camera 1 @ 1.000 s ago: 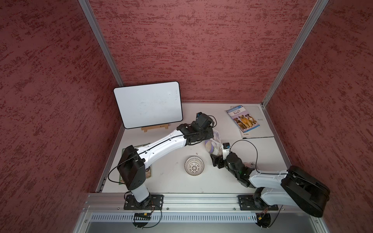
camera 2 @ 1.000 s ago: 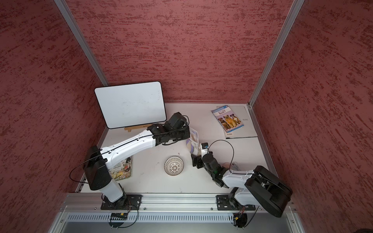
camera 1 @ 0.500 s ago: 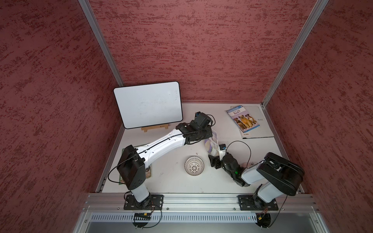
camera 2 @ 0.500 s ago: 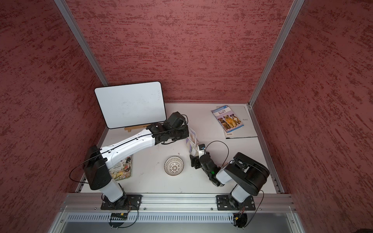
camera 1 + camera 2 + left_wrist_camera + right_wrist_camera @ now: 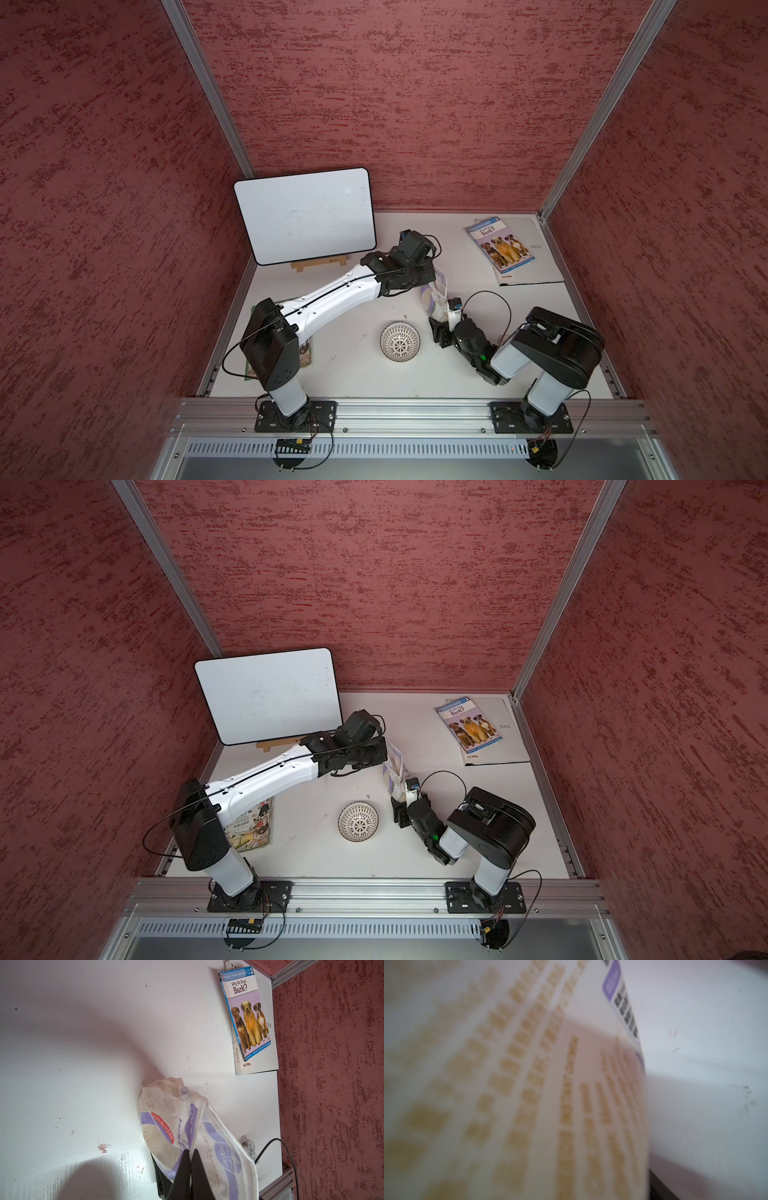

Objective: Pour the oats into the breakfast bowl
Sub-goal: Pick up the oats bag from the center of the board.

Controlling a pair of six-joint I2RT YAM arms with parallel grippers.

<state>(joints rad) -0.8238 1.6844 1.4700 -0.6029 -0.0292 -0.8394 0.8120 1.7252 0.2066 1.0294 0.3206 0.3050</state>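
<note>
While the left gripper (image 5: 190,1153) has its fingers pressed flat together on an edge of the pouch (image 5: 218,1147), the pouch hangs tilted above the worktop (image 5: 72,1064). Whether its base touches the surface cannot be told. Pale oats (image 5: 161,1142) show through the clear window and are inside the pouch.

The right gripper (image 5: 438,329) sits at the pouch's lower end in both top views. Its wrist view is filled with blurred print at very close range. One dark finger shows under the pouch base in the left wrist view. Whether the right fingers are closed on the pouch cannot be told.

The breakfast bowl (image 5: 400,341) stands upright on the worktop, near the right gripper and apart from the pouch, with its lattice pattern in plain view. A whiteboard (image 5: 305,216) stands at the back on the left side. A dog book (image 5: 500,245) lies at the back on the right side.
</note>
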